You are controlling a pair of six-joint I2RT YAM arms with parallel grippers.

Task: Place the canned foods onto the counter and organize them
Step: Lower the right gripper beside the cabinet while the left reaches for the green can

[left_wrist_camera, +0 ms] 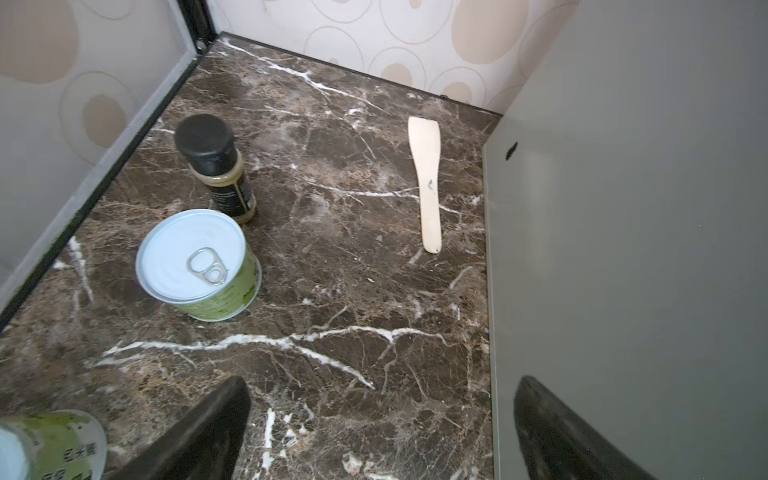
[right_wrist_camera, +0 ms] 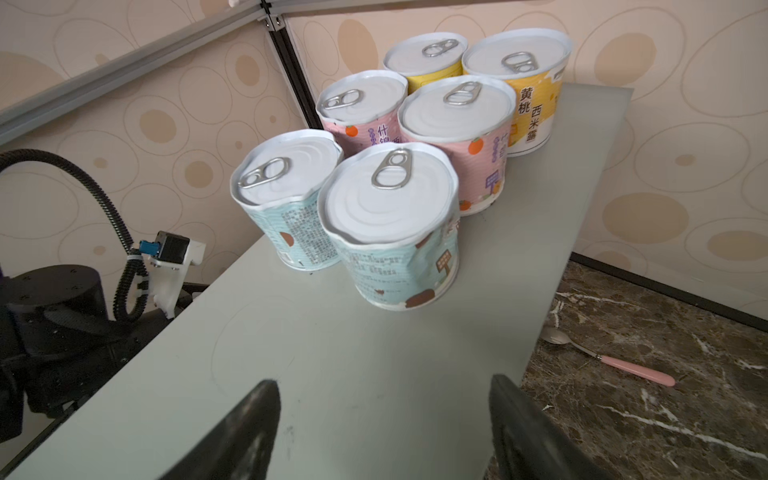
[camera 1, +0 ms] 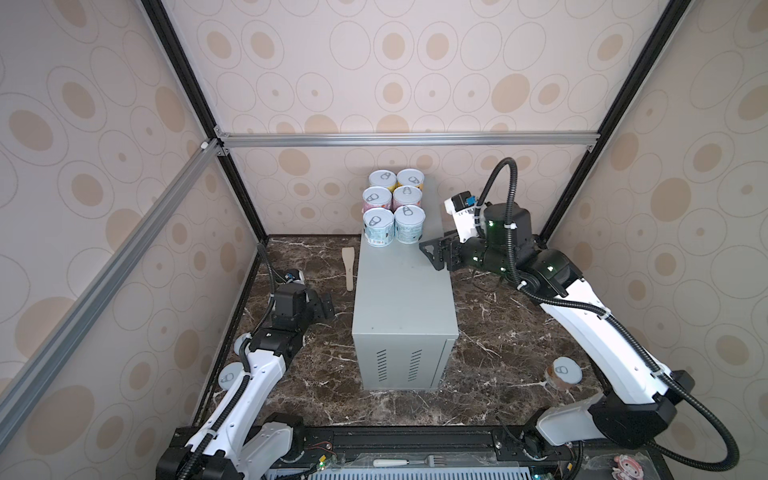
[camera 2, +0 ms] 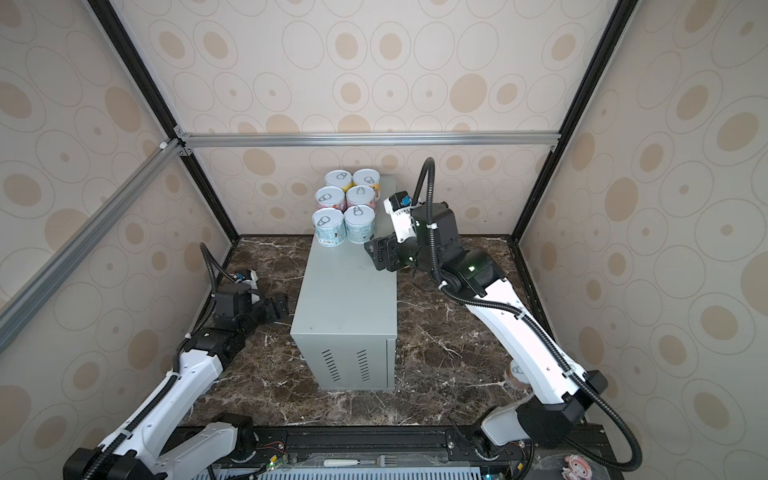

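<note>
Grey counter (camera 1: 403,291): six cans (camera 1: 407,195), paired, at far end. My right gripper (right_wrist_camera: 382,384) and left gripper (left_wrist_camera: 382,382): jaws spread, empty.

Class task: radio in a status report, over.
Left gripper open, right gripper open, both empty. Six cans on counter; green can on marble. Bottle beside it.

Six cans (camera 1: 394,208) stand packed two abreast at the far end of the grey box (camera 1: 401,291), leaving a narrow bare strip on their right; the nearer top is open; left of the box on the marble table (camera 1: 490,332), a wooden spatula (camera 1: 349,268) lies beside its wall; a green can (left_wrist_camera: 199,266) and a dark-capped bottle (left_wrist_camera: 216,166) stand nearer the left wall, open marble between; right, a spoon (right_wrist_camera: 611,361) lies near the box's foot.
</note>
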